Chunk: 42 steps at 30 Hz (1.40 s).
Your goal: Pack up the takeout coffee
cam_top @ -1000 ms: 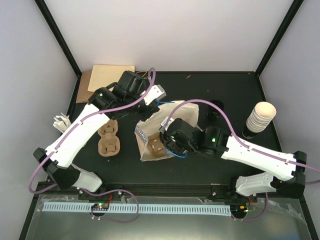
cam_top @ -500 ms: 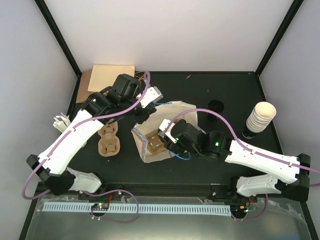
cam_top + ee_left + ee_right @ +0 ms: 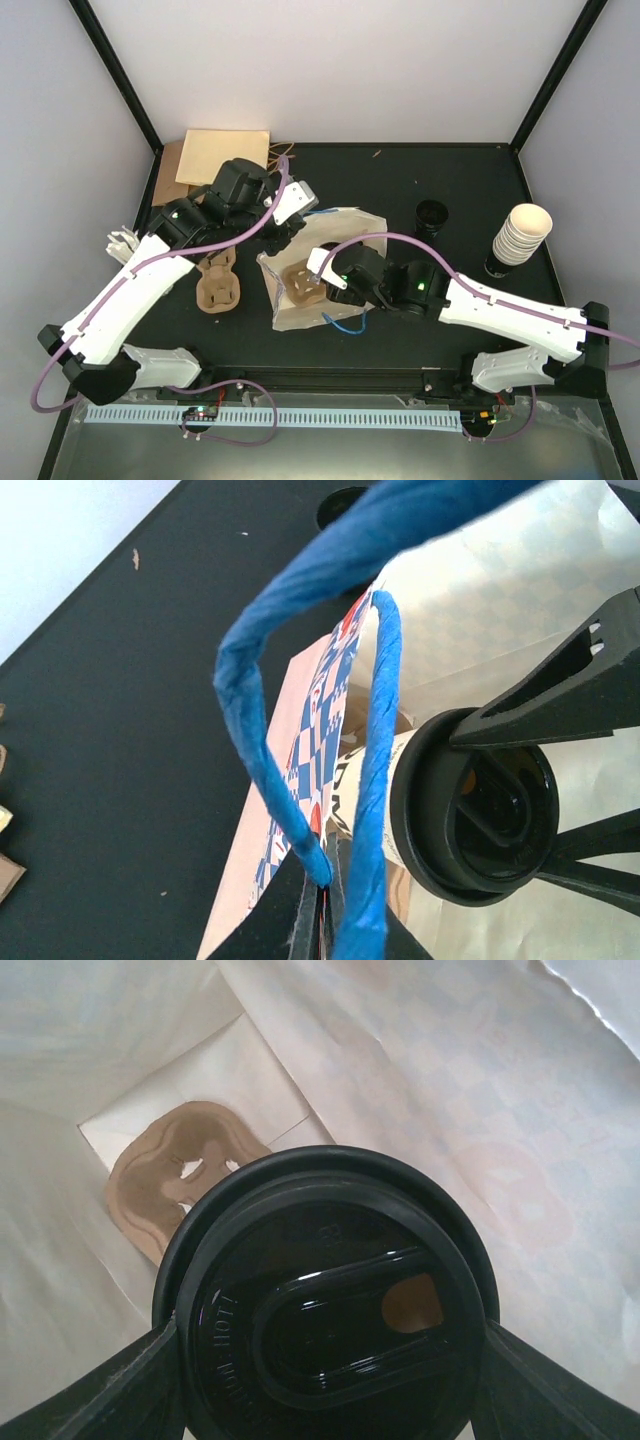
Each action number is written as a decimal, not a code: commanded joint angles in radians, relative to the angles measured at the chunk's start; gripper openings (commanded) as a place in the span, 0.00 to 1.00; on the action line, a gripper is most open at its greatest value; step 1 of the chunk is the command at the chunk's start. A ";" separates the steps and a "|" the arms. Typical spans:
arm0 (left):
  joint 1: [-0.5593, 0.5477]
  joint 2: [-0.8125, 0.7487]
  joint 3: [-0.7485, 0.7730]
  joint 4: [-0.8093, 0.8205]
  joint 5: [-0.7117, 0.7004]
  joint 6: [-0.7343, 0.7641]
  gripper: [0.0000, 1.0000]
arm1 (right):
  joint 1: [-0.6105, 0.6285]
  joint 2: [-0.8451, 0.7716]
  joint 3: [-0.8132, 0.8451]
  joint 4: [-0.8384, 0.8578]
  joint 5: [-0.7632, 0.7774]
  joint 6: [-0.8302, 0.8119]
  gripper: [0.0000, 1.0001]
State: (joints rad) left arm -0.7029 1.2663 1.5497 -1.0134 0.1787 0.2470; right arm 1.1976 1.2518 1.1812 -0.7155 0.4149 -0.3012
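Grasping the takeout coffee (image 3: 330, 1305) by its sides, the right end effector (image 3: 330, 284) is seen reaching into the open mouth of the paper bag (image 3: 350, 225) near the middle of the tabletop (image 3: 450, 170). In the right wrist view the cup is clamped between the two fingers (image 3: 100, 1400), which meet it at 8 and 4 o'clock, and its black lid (image 3: 475, 820) fills the lower half of that view. The cup is held inside the bag, above the floor of it. A brown cup carrier (image 3: 185, 1175) is seen lying on the bag's floor, at 10 o'clock from the lid and apart from it.

The left end effector (image 3: 320, 920) is clenched on the blue handle (image 3: 250, 730) of the bag, and the far wall is held up by that loop. From above, this end effector lies at 11 o'clock from the coffee, just beyond the bag's rim.

A second carrier (image 3: 217, 282) lies on the tabletop at 9 o'clock from the bag. A stack of cups (image 3: 522, 235) stands at 3 o'clock, near the edge, and a dark round piece (image 3: 432, 215) lies between it and the bag. Flat brown sheets (image 3: 215, 155) are seen at the 11 o'clock corner.
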 commanded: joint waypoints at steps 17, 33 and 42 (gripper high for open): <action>-0.016 -0.117 -0.121 0.137 -0.108 0.020 0.02 | 0.095 -0.032 -0.183 0.122 -0.079 -0.325 0.56; -0.114 -0.219 -0.257 0.223 -0.055 0.019 0.02 | 0.101 -0.045 -0.238 0.199 -0.095 -0.409 0.51; -0.120 -0.194 -0.209 0.219 -0.075 0.004 0.02 | 0.184 -0.059 -0.319 0.253 -0.089 -0.409 0.51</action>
State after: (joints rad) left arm -0.8139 1.0626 1.2930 -0.8291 0.1059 0.2588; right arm 1.3525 1.2060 0.8986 -0.5022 0.3286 -0.7094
